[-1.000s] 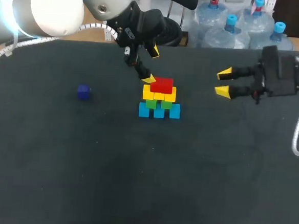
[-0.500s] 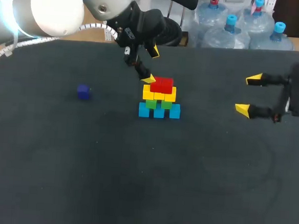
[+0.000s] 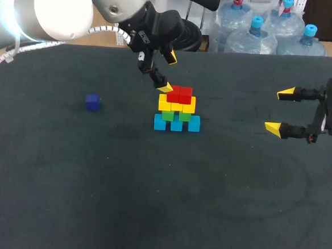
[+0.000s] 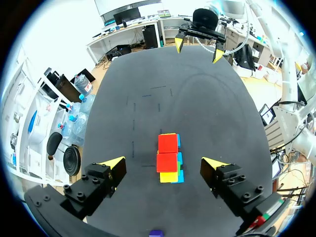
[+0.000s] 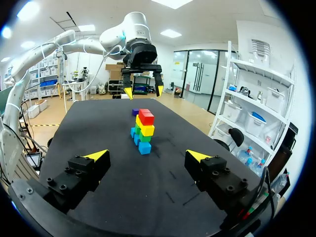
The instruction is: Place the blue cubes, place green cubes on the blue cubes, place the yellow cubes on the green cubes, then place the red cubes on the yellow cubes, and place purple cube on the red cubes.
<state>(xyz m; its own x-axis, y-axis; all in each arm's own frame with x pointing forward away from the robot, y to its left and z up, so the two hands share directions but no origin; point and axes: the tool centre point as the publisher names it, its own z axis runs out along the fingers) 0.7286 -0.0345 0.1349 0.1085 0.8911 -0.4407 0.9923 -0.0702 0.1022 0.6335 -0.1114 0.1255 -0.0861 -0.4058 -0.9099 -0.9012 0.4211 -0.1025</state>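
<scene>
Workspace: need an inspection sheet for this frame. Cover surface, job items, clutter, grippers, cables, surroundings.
Surface: black table, no spills or marks that matter.
Job's things: one stack, with blue cubes at the base, then green cubes, yellow cubes and red cubes on top. The purple cube sits alone on the table, well apart from the stack on the left arm's side, not yet placed.
Clutter: nothing seen.
Grippers: left gripper open, empty, above the stack. Right gripper open, empty, off to the stack's side.
Cables: white corrugated hose hangs from the left arm by the table's corner.
Surroundings: nothing seen reaching over the table.
</scene>
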